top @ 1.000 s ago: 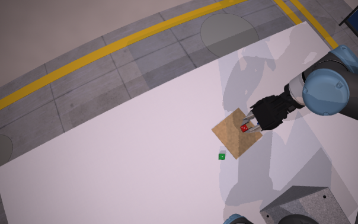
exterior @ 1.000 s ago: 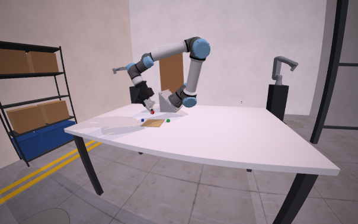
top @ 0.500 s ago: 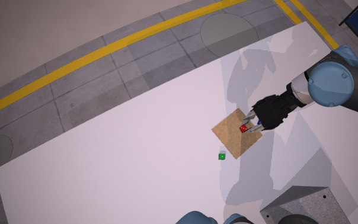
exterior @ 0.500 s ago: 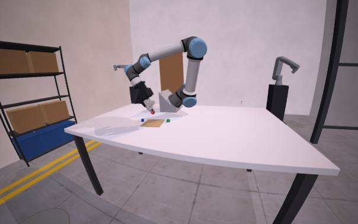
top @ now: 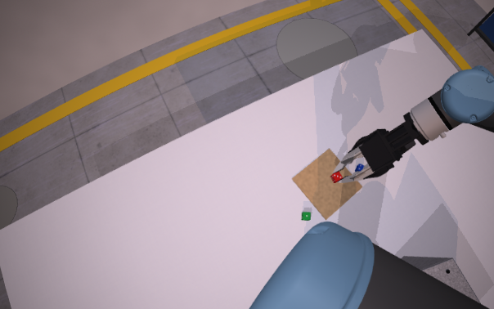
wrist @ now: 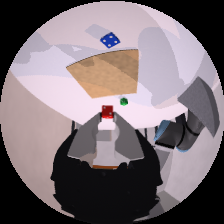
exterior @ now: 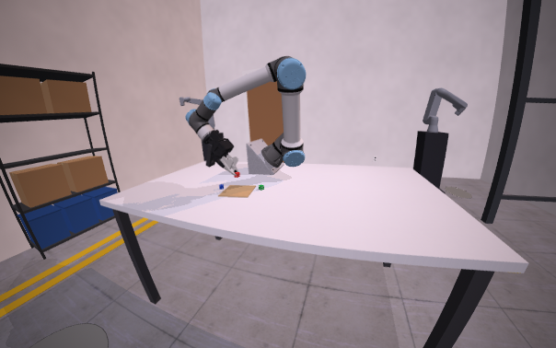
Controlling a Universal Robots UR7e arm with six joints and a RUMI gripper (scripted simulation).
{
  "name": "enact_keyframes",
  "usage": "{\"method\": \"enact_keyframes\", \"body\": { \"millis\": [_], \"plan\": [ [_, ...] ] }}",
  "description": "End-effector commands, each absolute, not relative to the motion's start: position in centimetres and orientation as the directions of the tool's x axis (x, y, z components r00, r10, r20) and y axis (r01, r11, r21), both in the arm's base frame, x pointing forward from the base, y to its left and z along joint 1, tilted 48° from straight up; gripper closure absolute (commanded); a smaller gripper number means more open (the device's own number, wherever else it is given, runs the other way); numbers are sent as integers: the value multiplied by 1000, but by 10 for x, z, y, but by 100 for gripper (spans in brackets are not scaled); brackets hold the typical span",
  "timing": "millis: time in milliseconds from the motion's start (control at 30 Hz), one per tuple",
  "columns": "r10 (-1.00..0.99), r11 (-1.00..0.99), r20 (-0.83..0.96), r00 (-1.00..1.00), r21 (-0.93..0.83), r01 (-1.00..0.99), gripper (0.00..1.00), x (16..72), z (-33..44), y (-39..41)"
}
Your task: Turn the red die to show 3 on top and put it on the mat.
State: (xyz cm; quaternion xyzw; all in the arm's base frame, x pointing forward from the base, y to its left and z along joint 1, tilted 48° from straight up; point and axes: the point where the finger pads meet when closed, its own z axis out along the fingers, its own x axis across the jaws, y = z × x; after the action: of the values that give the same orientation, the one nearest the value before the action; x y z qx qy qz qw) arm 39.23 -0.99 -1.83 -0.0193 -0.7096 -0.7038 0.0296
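Tool (top: 340,175) (exterior: 236,172) (wrist: 107,112) nearly closed, clamped on red die (top: 336,176) (exterior: 237,175) (wrist: 107,111), raised clear of mat (top: 315,180) (exterior: 237,191) (wrist: 110,75)

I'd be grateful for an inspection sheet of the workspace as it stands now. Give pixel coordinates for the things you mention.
Surface: white tabletop (top: 184,212) (exterior: 345,207), shadows across it.
Job's things: red die (top: 336,176) (exterior: 237,175) (wrist: 107,111) held above the table; tan mat (top: 312,180) (exterior: 237,191) (wrist: 110,75) lying flat; blue die (top: 359,167) (exterior: 221,187) (wrist: 110,40) and green die (top: 306,216) (exterior: 261,187) (wrist: 124,102) beside it.
Clutter: nothing seen.
Gripper (top: 339,176) (exterior: 236,173) (wrist: 107,112): shut on the red die, tilted.
Cables: nothing seen.
Surroundings: shelf rack (exterior: 102,138) with boxes; yellow floor lines (top: 163,60) (exterior: 78,259).
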Motion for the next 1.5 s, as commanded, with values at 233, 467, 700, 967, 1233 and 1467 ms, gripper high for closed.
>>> {"method": "enact_keyframes", "body": {
  "millis": [233, 467, 700, 967, 1233, 1467],
  "plan": [
    [-13, -53, 64, -998, 997, 64, 97, 393, -17, -11],
    [-13, -53, 64, -998, 997, 64, 97, 393, -17, -11],
    [-13, -53, 64, -998, 997, 64, 97, 393, -17, -11],
    [-13, -53, 64, -998, 997, 64, 97, 393, -19, -9],
    [-13, -53, 64, -998, 997, 64, 97, 393, -24, -4],
    [-13, -53, 64, -998, 997, 64, 97, 392, -30, 3]
  ]
}}
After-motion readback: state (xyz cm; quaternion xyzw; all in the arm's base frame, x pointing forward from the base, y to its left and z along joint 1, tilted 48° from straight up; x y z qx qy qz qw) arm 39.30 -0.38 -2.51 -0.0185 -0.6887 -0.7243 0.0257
